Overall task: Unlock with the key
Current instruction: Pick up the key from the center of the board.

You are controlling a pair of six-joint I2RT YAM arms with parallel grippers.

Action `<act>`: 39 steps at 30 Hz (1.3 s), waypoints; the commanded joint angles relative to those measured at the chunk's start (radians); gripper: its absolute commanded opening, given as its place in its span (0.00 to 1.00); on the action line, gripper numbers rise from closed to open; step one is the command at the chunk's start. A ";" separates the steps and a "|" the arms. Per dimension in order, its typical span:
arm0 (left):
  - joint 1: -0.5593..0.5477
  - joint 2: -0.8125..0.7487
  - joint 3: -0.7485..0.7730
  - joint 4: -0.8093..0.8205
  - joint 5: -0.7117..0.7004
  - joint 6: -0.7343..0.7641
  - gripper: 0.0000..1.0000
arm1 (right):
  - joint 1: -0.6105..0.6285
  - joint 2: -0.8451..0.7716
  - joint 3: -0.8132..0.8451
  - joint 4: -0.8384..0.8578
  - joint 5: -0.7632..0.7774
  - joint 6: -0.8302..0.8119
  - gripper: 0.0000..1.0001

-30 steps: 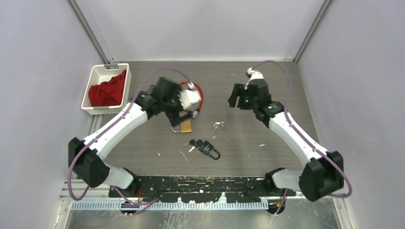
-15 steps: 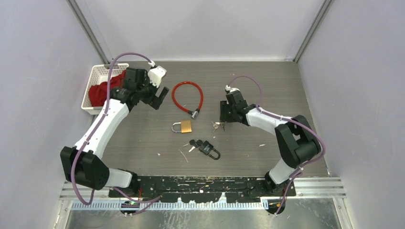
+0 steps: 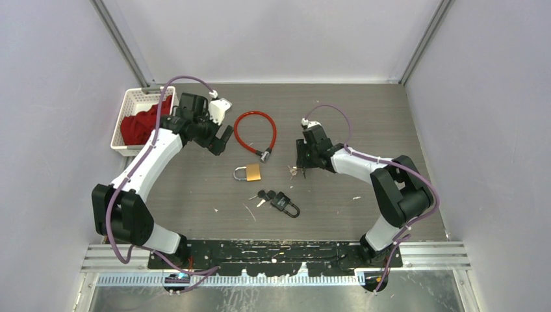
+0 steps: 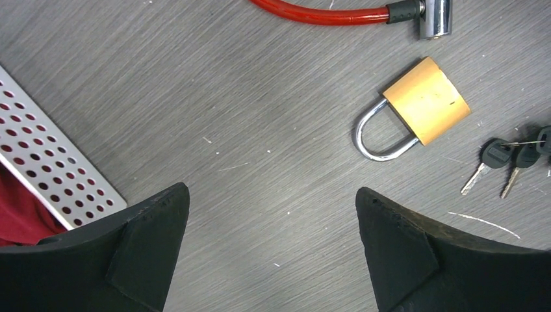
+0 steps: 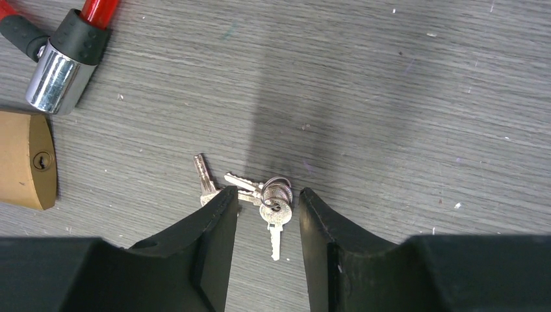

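Observation:
A bunch of silver keys lies flat on the table right of the brass padlock. My right gripper is lowered over the bunch. In the right wrist view the keys lie between its fingers, one at each side, and gaps still show around the ring; the right gripper is partly narrowed but open. The brass padlock shows its keyhole at the left edge. My left gripper hovers wide open and empty up-left of the padlock.
A red cable lock lies behind the padlock. A black padlock with black-headed keys lies nearer the arm bases. A white basket holding red cloth stands at the far left.
My right arm swung in and came down over the silver keys, its jaws narrowing around them. My left arm pulled back from over the brass padlock toward the basket, still open.

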 commanded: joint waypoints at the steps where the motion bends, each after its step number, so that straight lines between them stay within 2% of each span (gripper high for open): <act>1: 0.000 0.022 -0.003 -0.013 0.041 -0.033 0.98 | 0.008 -0.001 0.007 0.026 0.019 -0.008 0.44; 12: 0.000 0.032 0.030 -0.043 0.053 -0.038 0.97 | 0.034 0.064 0.035 -0.007 0.045 -0.014 0.43; 17: -0.001 0.021 0.030 -0.047 0.048 -0.038 0.97 | 0.039 0.071 0.040 -0.016 0.068 -0.014 0.25; 22: 0.000 0.022 0.030 -0.053 0.054 -0.039 0.96 | 0.039 0.035 0.037 -0.020 0.077 -0.019 0.03; 23: -0.001 0.024 0.031 -0.053 0.056 -0.040 0.96 | 0.039 0.022 0.035 -0.020 0.076 -0.020 0.01; 30: -0.002 0.042 0.047 -0.087 0.168 -0.060 0.95 | 0.037 -0.085 0.031 0.016 -0.033 -0.039 0.01; 39: -0.009 0.047 0.020 -0.072 0.469 -0.121 0.93 | 0.037 -0.222 0.080 0.007 -0.268 0.000 0.01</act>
